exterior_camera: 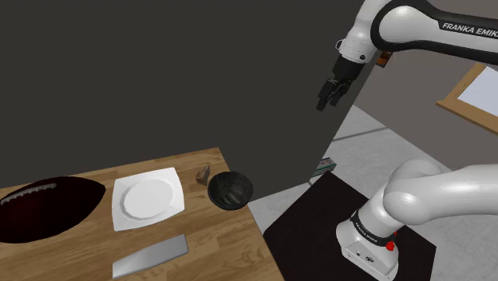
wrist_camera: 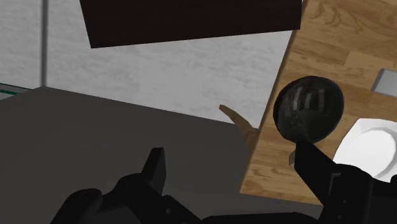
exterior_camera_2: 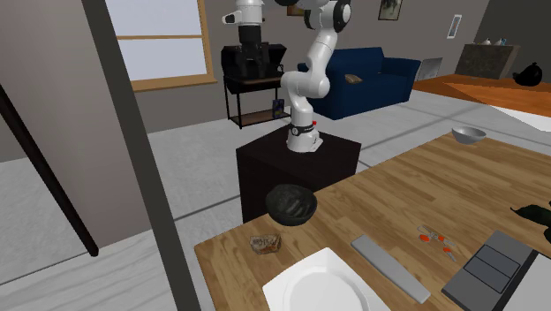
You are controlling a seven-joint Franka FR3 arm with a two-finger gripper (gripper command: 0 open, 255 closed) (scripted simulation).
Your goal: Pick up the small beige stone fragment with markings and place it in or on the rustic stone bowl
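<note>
The small beige-brown stone fragment (exterior_camera: 203, 176) lies on the wooden table (exterior_camera: 231, 247) near its far edge, just beside the dark rough bowl (exterior_camera: 230, 190). From the other side, the fragment (exterior_camera_2: 264, 243) sits close to the table corner with the bowl (exterior_camera_2: 291, 204) behind it. My gripper (exterior_camera: 329, 94) hangs high in the air, well above and off to the side of the table, open and holding nothing. In the wrist view the fingers (wrist_camera: 156, 168) stand wide apart; far below them are the bowl (wrist_camera: 310, 108) and a sliver of the fragment (wrist_camera: 245, 129), partly hidden by my right finger.
A white square plate (exterior_camera: 146, 199) lies beside the fragment, a football (exterior_camera: 48, 209) further along the shoulder view's left, and a grey flat bar (exterior_camera: 150, 255) nearer the front. A tall dark wall (exterior_camera: 160, 80) stands behind the table. The dark stand box (exterior_camera_2: 298, 168) adjoins the table.
</note>
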